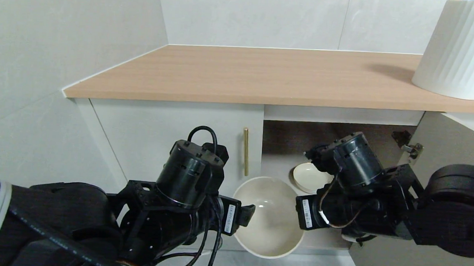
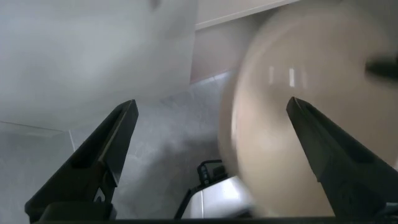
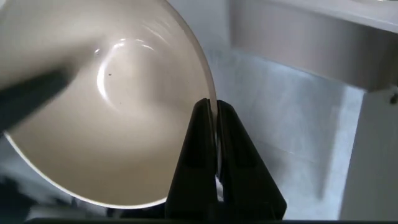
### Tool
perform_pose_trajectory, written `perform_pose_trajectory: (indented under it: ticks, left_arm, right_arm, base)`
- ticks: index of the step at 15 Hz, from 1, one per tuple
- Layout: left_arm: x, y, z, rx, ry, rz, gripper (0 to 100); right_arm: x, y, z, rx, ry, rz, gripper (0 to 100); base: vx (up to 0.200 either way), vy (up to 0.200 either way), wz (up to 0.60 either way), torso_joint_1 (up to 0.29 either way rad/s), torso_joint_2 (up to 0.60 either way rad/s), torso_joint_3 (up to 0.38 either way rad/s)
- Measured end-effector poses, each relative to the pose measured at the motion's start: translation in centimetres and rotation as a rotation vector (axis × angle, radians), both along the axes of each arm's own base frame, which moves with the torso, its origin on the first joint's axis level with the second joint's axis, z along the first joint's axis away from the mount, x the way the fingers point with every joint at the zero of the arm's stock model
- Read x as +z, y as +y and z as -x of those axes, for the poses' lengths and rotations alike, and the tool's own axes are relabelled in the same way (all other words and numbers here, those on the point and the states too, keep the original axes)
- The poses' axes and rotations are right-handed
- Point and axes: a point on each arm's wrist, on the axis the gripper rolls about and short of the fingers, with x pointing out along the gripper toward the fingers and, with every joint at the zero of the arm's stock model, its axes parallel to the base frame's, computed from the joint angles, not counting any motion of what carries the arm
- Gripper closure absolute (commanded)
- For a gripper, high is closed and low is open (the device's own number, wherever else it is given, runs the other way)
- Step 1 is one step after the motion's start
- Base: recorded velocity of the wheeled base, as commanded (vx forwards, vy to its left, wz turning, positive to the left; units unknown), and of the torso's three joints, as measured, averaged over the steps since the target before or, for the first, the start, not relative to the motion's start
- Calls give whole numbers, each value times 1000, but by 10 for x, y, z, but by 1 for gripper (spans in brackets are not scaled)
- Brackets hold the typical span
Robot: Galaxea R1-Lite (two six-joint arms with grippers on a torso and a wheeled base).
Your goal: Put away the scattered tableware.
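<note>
A large cream bowl (image 1: 271, 217) hangs tilted in front of the open lower cabinet (image 1: 284, 164), between my two grippers. My right gripper (image 1: 300, 213) is shut on the bowl's right rim; in the right wrist view its fingers (image 3: 208, 109) pinch the rim of the bowl (image 3: 106, 124). My left gripper (image 1: 245, 215) is at the bowl's left rim and open. In the left wrist view its fingers (image 2: 211, 107) stand wide apart, with the edge of the bowl (image 2: 261, 124) reaching in between them. A small cream plate (image 1: 309, 176) lies inside the cabinet.
The cabinet's right door (image 1: 446, 137) is swung open beside my right arm. The left door (image 1: 171, 125) is closed, with a gold handle (image 1: 245, 151). A white ribbed container (image 1: 460, 48) stands on the wooden counter (image 1: 244, 74). Grey floor lies below.
</note>
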Motion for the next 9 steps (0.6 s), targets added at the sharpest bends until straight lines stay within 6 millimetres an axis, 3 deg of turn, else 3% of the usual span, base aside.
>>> perform_pose_trajectory:
  ticks: [5,9]
  left_arm:
    - [1,1,0,3,-3,3,0]
    - [4,2,0,5,-9,10,0]
  right_arm:
    - [-17,-26,-69,-359,17,-51,100]
    - [-35,-43,-113,-541,20,-78,100]
  base:
    - [0,0,0,0,0,0]
    - [0,0,0,0,0,0]
